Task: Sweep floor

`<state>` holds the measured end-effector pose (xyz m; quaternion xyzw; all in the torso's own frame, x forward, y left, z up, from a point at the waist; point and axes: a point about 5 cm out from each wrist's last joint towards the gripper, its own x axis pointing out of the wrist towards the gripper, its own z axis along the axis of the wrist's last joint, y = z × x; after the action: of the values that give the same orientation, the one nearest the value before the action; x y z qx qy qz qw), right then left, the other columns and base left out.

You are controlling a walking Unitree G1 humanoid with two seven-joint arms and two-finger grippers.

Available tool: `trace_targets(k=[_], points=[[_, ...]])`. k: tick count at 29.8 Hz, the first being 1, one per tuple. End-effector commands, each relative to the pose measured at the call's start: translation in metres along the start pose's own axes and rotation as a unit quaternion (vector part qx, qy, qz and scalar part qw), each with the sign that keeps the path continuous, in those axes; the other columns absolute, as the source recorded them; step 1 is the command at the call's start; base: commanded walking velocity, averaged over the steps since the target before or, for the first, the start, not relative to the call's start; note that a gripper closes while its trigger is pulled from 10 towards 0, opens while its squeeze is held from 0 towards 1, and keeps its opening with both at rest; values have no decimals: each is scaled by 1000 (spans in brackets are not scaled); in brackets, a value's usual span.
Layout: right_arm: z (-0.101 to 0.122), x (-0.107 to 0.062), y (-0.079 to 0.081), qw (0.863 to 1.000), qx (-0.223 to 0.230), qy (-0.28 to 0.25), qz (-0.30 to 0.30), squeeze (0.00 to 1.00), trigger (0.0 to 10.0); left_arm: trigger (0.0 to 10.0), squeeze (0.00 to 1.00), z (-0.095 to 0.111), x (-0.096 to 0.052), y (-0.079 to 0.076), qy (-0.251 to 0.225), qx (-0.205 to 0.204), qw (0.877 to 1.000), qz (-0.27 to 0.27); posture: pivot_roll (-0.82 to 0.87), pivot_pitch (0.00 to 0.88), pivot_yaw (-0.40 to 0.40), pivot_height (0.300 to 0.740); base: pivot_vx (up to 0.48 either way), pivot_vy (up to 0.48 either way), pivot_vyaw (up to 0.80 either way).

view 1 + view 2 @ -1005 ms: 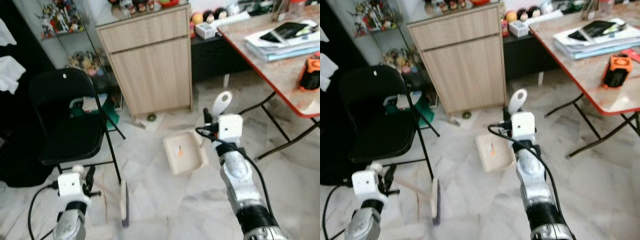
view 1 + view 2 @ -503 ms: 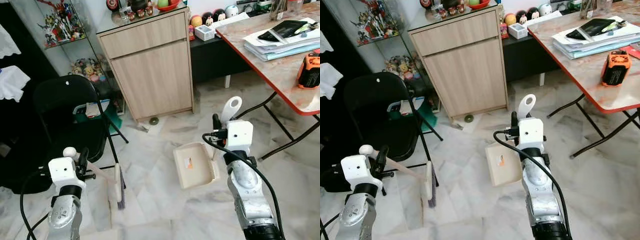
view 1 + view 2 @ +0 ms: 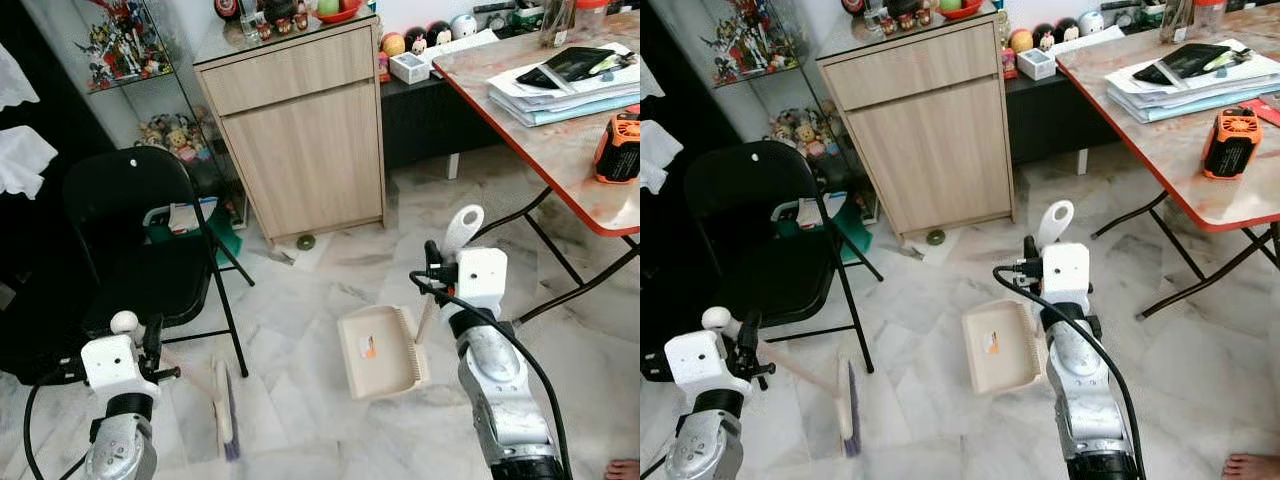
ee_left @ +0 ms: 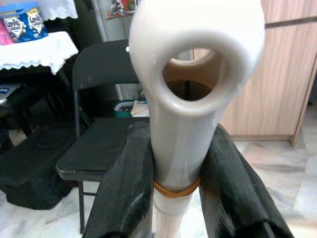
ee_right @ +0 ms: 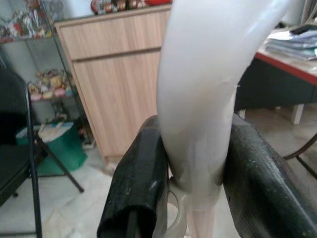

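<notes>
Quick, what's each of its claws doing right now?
Left gripper: closed on the white brush handle.
Right gripper: closed on the white dustpan handle.

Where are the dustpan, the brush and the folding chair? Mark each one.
dustpan (image 3: 378, 352), left eye view, on the flat cream tray.
brush (image 3: 849, 408), right eye view, on the bristle head at the floor.
folding chair (image 3: 128, 205), left eye view, on the black backrest.

Black chair (image 3: 135, 235), wooden cabinet (image 3: 300, 130), table (image 3: 560, 120)
</notes>
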<state>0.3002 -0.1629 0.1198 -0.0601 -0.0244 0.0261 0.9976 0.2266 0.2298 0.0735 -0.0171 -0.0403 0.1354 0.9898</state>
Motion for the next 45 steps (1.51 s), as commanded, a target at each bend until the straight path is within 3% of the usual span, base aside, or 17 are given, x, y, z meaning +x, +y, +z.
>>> trace_targets(k=[1, 12, 19, 28, 38, 40, 45], points=[[14, 2, 7, 999, 6, -28, 18, 0, 10000, 10000, 0, 14, 3, 1, -33, 2, 999, 5, -289, 0, 168, 740, 0, 0, 0], [17, 6, -13, 1000, -13, -21, 18, 0, 10000, 10000, 0, 10, 2, -25, -29, -26, 999, -5, -326, 0, 113, 740, 0, 0, 0], [19, 9, -13, 999, -14, -18, 24, 0, 10000, 10000, 0, 8, 2, -33, -26, -31, 999, -13, -332, 0, 120, 740, 0, 0, 0], [15, 13, -4, 999, -5, -13, 30, 0, 10000, 10000, 0, 16, 10, -31, -45, -30, 998, -12, -318, 0, 97, 740, 0, 0, 0], [37, 26, -5, 999, -12, -27, 27, 0, 10000, 10000, 0, 24, 19, -31, -67, -24, 997, -9, -373, 0, 14, 740, 0, 0, 0], [34, 25, 4, 999, 0, -30, 43, 0, 10000, 10000, 0, 26, 21, -30, -71, -20, 997, -12, -354, 0, 55, 740, 0, 0, 0], [21, 23, 5, 999, 2, -22, 32, 0, 10000, 10000, 0, 27, 23, -30, -70, -14, 997, -19, -347, 0, 78, 740, 0, 0, 0]])
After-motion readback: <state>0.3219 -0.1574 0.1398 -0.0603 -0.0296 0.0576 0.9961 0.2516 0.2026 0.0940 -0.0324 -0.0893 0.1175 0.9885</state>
